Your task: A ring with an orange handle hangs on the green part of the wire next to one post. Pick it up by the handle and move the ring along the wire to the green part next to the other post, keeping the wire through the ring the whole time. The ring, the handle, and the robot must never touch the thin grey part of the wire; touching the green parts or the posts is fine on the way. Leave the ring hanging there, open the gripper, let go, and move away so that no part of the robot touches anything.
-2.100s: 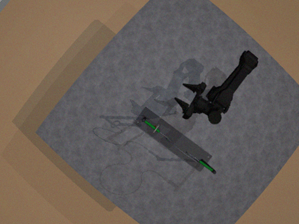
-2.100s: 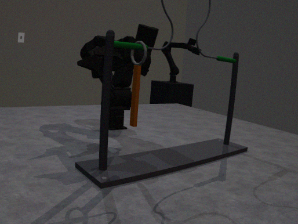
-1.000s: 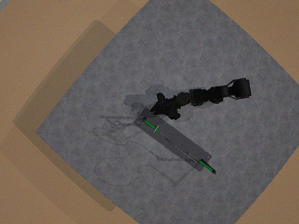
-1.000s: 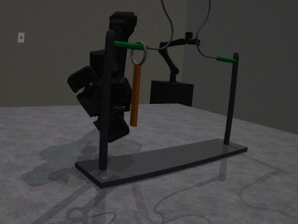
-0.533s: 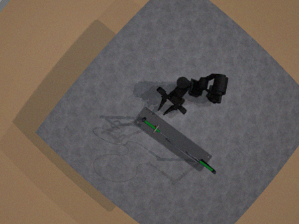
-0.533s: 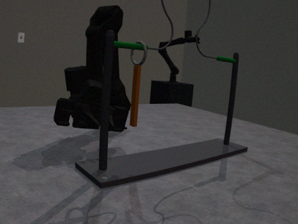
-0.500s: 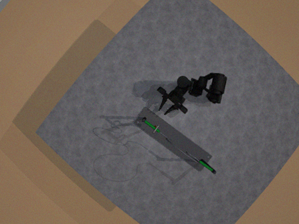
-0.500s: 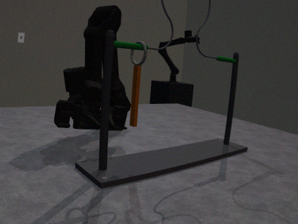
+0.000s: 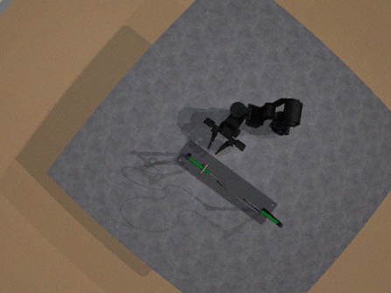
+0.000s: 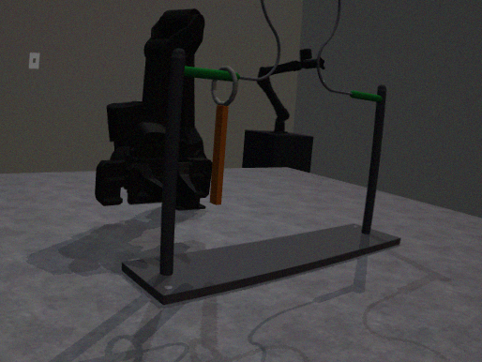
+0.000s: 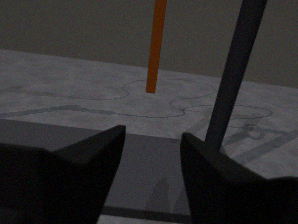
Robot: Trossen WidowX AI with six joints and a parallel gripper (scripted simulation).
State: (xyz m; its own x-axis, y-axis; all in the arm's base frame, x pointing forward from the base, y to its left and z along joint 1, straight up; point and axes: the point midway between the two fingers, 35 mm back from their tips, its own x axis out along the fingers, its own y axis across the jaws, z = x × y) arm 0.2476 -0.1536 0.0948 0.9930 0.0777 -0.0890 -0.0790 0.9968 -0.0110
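The ring (image 10: 226, 103) (image 9: 206, 165) hangs on the near green part (image 10: 199, 72) (image 9: 194, 162), close to its inner end, with the wire through it. Its orange handle (image 10: 218, 155) (image 11: 155, 50) hangs straight down beside the near post (image 10: 169, 188) (image 11: 231, 80). The other green part (image 10: 366, 96) (image 9: 270, 217) is by the far post (image 10: 374, 164). My gripper (image 9: 212, 151) (image 11: 153, 136) is partly open with nothing between its fingers. It is short of the handle, on the arm's side of the wire. In the wrist view the handle's lower end is above and beyond the fingertips.
The thin grey wire (image 10: 278, 47) (image 10: 319, 66) curves up out of the exterior view between the green parts. The base plate (image 10: 281, 258) (image 9: 237, 188) (image 11: 145, 155) lies under both posts. In the wrist view the near post stands just beyond the right finger.
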